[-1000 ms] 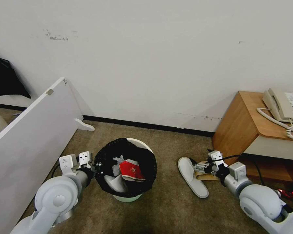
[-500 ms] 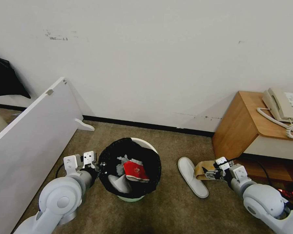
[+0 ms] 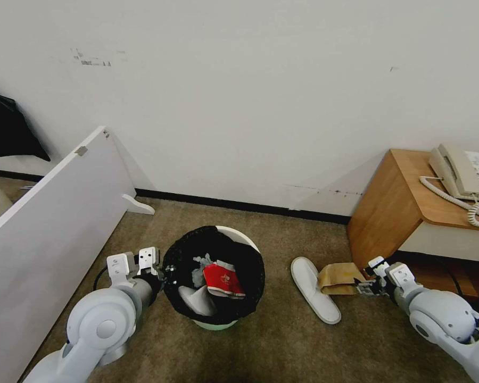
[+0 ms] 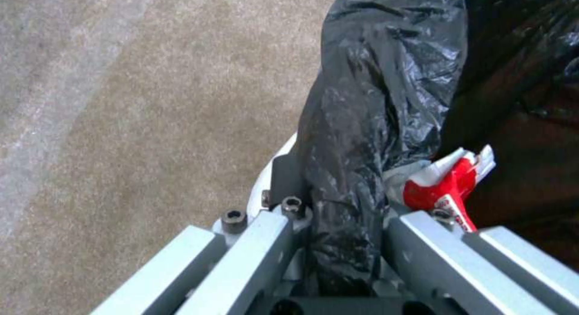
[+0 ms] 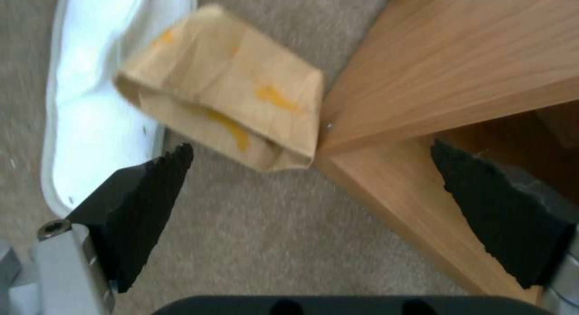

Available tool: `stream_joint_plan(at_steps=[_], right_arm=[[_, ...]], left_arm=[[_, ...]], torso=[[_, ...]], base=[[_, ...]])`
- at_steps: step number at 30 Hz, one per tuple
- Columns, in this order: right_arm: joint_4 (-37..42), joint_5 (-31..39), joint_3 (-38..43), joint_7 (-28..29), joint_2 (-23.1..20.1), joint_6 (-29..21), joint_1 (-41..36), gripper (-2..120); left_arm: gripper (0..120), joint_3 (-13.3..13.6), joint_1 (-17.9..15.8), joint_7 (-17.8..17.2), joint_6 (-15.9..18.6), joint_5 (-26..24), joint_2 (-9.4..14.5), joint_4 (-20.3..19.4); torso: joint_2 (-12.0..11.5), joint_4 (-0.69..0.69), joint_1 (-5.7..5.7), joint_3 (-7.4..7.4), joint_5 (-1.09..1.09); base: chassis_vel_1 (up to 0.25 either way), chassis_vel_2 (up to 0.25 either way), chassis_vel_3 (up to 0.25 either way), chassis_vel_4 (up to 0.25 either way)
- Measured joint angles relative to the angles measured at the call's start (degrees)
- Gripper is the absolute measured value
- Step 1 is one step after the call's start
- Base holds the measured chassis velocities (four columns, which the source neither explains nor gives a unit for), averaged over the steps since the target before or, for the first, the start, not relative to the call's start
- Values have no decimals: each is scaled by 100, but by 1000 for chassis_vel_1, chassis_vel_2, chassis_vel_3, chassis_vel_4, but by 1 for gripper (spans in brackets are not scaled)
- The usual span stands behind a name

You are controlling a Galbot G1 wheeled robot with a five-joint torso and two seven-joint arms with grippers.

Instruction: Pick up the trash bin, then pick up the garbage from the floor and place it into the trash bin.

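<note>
Your left gripper (image 3: 165,272) has its jaws clamped on the crinkled black bag folded over the near-left rim of the round white trash bin (image 3: 234,234), which stands on the coarse brown carpet (image 3: 271,340). Inside lie a red cup (image 3: 221,280), crumpled tissues (image 3: 198,271) and a white slipper (image 3: 196,300). Your right gripper (image 5: 314,202) hovers low with its jaws wide apart, just short of the creased brown paper bag (image 5: 226,86). That bag lies between a flat white slipper (image 3: 315,289) and the smooth wooden cabinet (image 3: 404,213).

Black-lined white trash bin (image 3: 214,276) on carpet; slipper (image 3: 315,290) and brown paper bag (image 3: 339,278) beside it
</note>
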Motion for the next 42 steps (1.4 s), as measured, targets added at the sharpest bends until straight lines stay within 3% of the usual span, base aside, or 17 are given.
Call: stream_joint_plan(at_steps=[12,28,42], right_arm=[[-502,-638,-461,-133,326,123,163,100],[-1408,-1422,-1951,-111,1338,126,1744,100],[-2047,-2105,-2512,-182,1754,-42,2159,100]], left_arm=[[2,60,72,45,-5,212,-191,62],[2,80,123,139,-23,397,-344,151],[2,1,99,195,-46,399,-435,272]], torso=[[0,0,0,0,0],[0,1,0,0,0],[0,0,0,0,-1]], base=[[0,0,0,0],[0,0,0,0],[0,0,0,0]])
